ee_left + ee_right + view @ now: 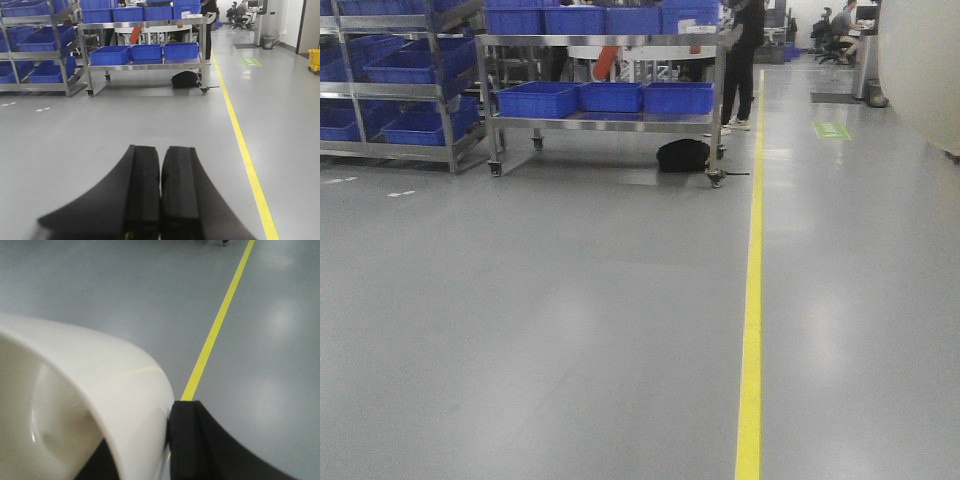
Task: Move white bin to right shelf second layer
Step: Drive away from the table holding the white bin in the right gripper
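Carrying step: right tool (150, 450) pinches the white bin (75, 390) by its rim; left tool (161, 190) pressed together, empty. Next likely: reach the right shelf.

No legible text; green floor sign (832, 130) too small, blurred.

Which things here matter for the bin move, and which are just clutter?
Job: white bin, clamped in right gripper; left gripper, shut and empty. Target shelf level not identifiable here.
Clutter: blue crates, steel cart, black bag, yellow floor line, standing person.
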You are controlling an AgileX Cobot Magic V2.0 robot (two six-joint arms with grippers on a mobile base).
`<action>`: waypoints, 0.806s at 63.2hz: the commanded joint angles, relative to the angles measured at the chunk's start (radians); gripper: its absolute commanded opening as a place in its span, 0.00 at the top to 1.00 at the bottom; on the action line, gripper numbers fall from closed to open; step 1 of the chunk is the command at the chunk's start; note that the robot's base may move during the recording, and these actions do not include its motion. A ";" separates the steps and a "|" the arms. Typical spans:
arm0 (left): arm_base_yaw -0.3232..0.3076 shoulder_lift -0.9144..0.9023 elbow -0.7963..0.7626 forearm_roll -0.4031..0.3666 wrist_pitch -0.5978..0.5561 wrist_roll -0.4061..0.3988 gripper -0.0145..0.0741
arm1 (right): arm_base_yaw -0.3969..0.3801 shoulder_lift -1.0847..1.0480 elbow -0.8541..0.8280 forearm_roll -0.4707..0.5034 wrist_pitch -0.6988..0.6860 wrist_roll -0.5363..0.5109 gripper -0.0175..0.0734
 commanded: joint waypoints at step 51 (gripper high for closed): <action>-0.006 -0.014 0.037 -0.005 -0.084 -0.004 0.74 | -0.004 -0.003 -0.033 0.002 -0.104 -0.002 0.74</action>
